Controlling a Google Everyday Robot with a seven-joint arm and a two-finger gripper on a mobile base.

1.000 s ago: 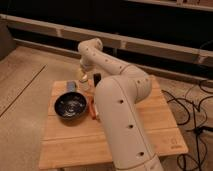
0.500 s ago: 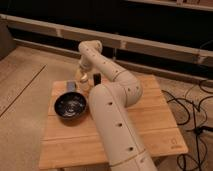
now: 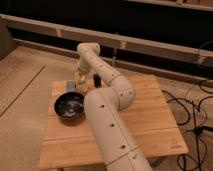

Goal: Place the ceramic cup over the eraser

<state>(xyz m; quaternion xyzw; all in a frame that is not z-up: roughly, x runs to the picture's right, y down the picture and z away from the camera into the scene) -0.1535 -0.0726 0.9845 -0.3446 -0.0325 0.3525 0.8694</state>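
The ceramic cup is a small cream round thing on the far left part of the wooden table. My gripper hangs down from the wrist right above the cup, at or on it. The eraser is a narrow dark upright block standing just right of the cup, close to the arm's forearm. My cream arm reaches from the front of the table up and over to the back left and hides the table's middle.
A black bowl sits at the table's left, just in front of the cup. A small grey-blue thing lies left of the cup. Cables run over the floor on the right. A dark wall with a rail stands behind.
The arm's elbow and forearm have swung left and towards the front over the table. The gripper has stayed by the cup at the back left. Cup, eraser and bowl have not visibly moved.
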